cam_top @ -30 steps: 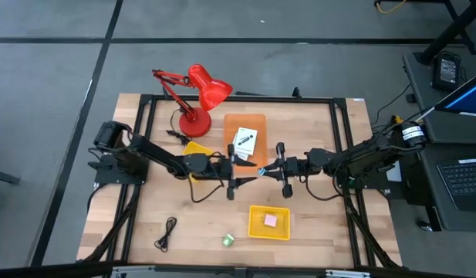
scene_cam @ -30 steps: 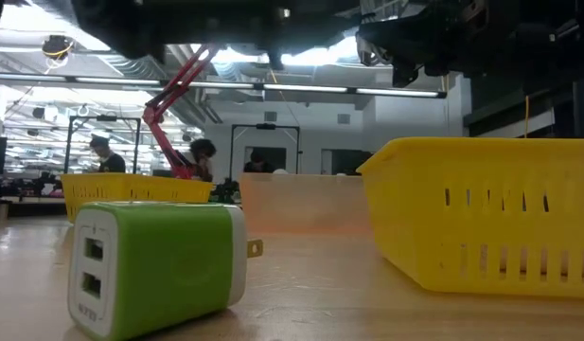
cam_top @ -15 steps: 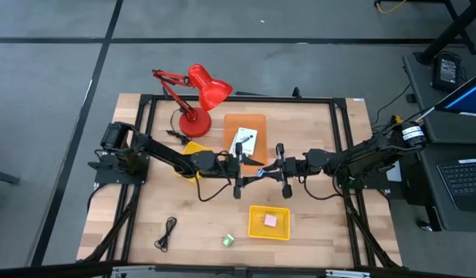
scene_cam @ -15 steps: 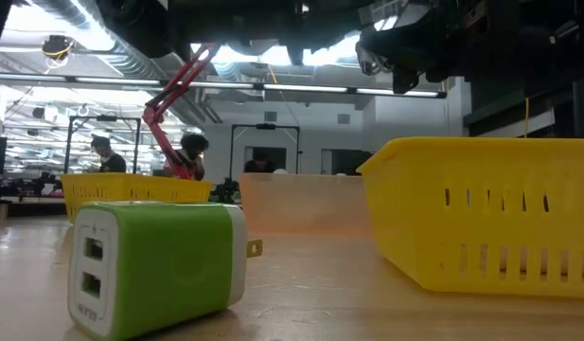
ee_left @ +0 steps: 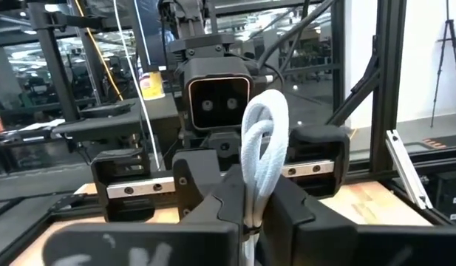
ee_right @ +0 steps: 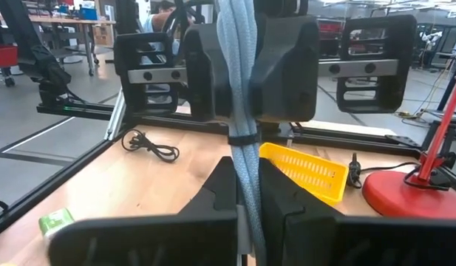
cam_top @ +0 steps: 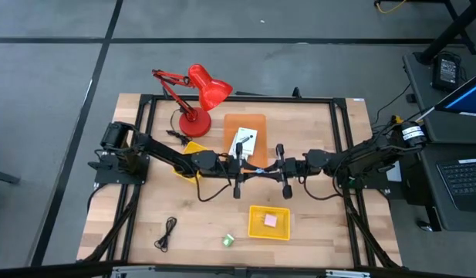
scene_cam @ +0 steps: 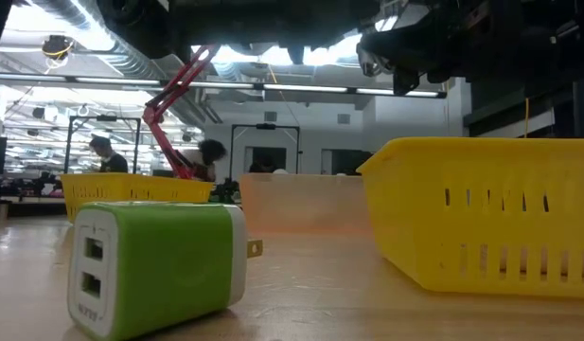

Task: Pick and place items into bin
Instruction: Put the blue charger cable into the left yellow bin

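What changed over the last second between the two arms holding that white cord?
The left gripper moved toward the right gripper and closed on the bundled white cord, so both grippers now clamp it above the table's middle. The right gripper stayed shut on the cord. The green charger, black cable, yellow bin and red lamp stayed put.

Both arms reach toward mid-table, the left gripper (cam_top: pixel 242 169) and right gripper (cam_top: pixel 275 168) facing each other, fingers closed.
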